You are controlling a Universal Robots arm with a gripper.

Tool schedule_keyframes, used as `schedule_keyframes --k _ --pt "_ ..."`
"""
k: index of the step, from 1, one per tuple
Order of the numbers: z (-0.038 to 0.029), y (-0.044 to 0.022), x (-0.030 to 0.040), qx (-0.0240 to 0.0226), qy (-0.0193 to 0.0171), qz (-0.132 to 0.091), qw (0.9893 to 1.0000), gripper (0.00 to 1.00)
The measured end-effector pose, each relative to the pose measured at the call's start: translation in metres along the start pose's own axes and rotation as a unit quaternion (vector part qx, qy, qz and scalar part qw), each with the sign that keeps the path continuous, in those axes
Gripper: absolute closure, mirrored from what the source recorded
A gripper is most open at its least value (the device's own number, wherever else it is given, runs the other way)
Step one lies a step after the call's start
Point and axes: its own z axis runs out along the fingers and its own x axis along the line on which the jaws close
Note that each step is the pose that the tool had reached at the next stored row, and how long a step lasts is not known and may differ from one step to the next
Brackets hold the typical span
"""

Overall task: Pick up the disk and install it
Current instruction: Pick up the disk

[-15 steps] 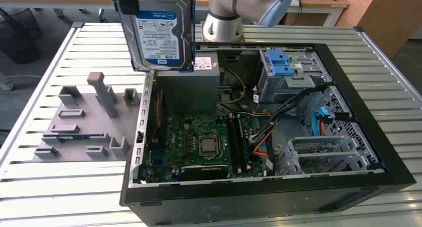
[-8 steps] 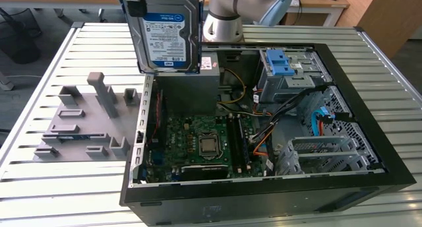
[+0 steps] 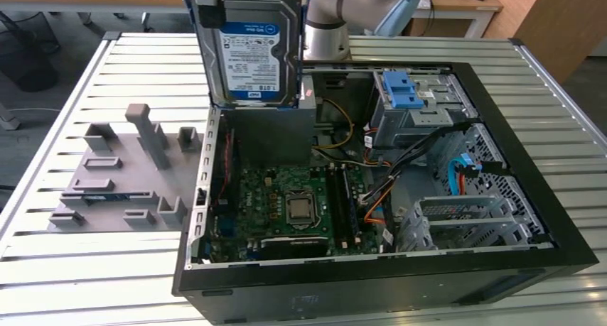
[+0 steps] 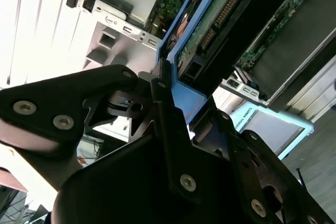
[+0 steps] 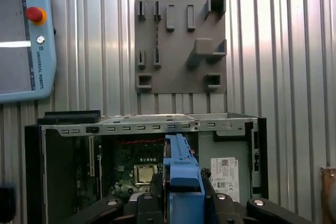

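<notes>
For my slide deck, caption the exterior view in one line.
Arm holds the disk upright over the open case, a grey fixture plate beside it.

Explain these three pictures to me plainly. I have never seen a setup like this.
This is a robot arm working over an open computer case that lies on a slatted metal table. One picture comes from a camera standing off the arm; the other two come from cameras riding on its wrist, looking past its gripper. The gripper is clamped on the disk, a hard drive in a blue frame, held upright above the case. A grey fixture plate lies beside the case.
</notes>
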Motion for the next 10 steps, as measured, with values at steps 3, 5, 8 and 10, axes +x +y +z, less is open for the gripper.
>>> schedule_keyframes --k 3,5,8,10 --pt "0.0001 -0.0052 0.0016 0.0 0.0001 0.0 1.0 0.63" --pt "0.0001 -0.0088 0.0027 0.0 0.0001 0.0 1.0 0.63" --pt "0.0004 -0.014 0.0043 0.0 0.0 0.0 1.0 0.63" --pt "0.0004 -0.0176 0.0053 0.0 0.0 0.0 1.0 0.63"
